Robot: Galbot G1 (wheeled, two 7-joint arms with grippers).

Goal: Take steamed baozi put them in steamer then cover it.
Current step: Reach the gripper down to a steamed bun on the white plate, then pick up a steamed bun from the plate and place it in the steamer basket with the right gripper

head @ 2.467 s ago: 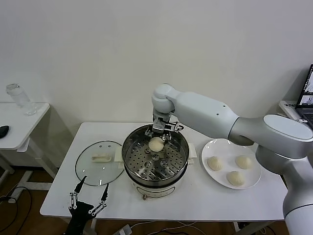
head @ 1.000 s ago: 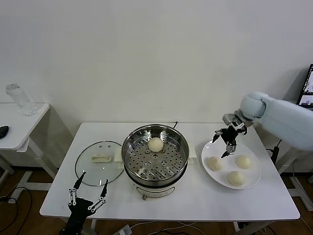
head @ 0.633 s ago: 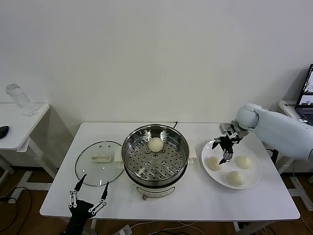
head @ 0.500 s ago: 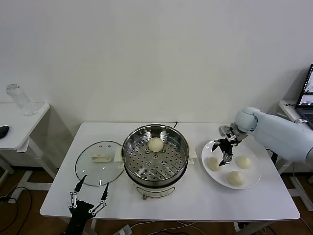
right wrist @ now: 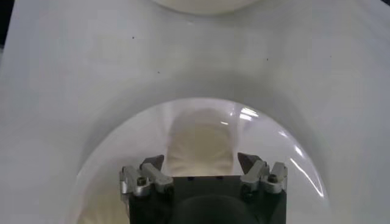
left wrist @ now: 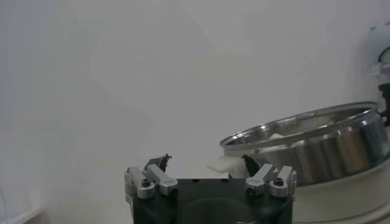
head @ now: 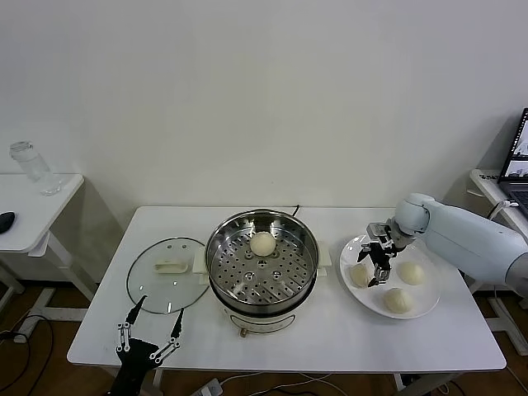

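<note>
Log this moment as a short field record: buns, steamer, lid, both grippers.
baozi in steamer: one, on the perforated tray
baozi on plate: three
steamer: uncovered, table centre
cover: flat on the table, to the robot's left of the steamer
right gripper: open, over the plate's leftmost baozi
left gripper: open, idle at the table's near edge

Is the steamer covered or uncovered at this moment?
Uncovered. The steamer shows its perforated tray and one baozi; the cover lies flat on the table beside it.
</note>
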